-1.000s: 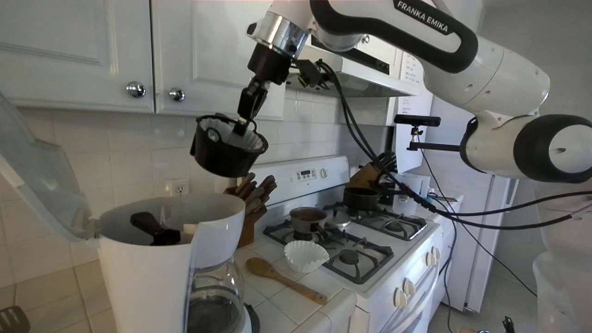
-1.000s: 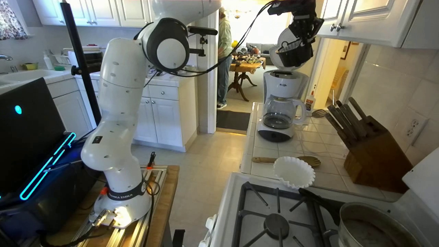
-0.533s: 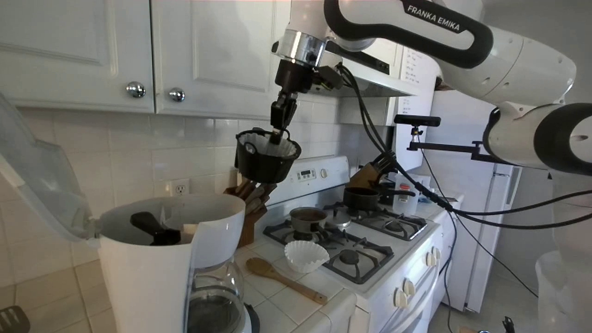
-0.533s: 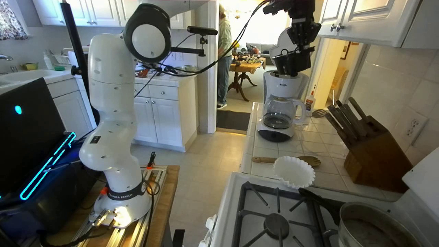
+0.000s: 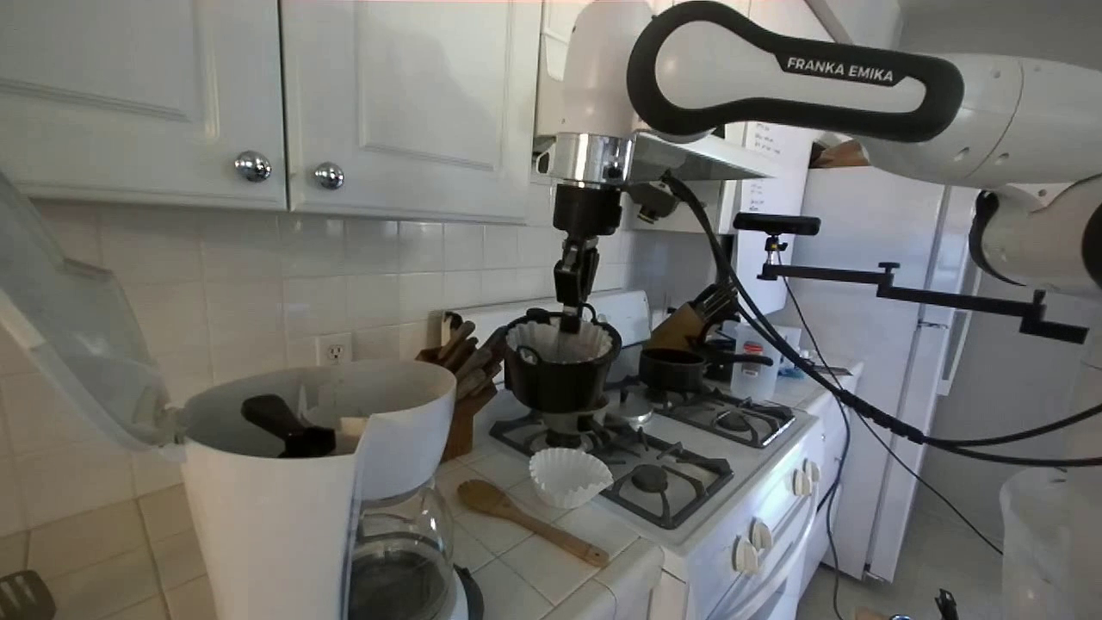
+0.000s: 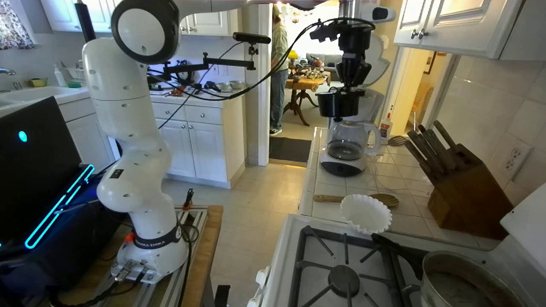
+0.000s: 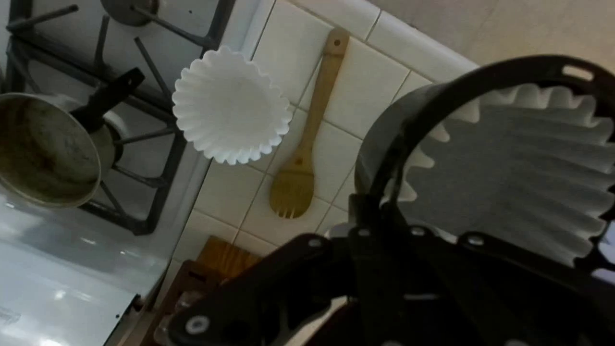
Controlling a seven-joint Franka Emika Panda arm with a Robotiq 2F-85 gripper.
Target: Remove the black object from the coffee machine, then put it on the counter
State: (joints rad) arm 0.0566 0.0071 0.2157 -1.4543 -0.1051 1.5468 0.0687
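Note:
The black object is a black filter basket with a white paper liner inside. It hangs in the air, roughly upright, and also shows in an exterior view and the wrist view. My gripper is shut on the basket's rim; its fingers show there in the wrist view. The white coffee machine stands with its lid open, its glass carafe in place. The basket is outside the machine, on its stove side. The tiled counter lies below.
A white paper filter and a wooden spoon lie on the counter beside the stove. A knife block stands against the wall. A pot sits on the stove. Wall cabinets hang above.
My gripper has carried the basket away from the coffee machine toward the stove side and lowered it. The basket has gone from tilted to nearly level.

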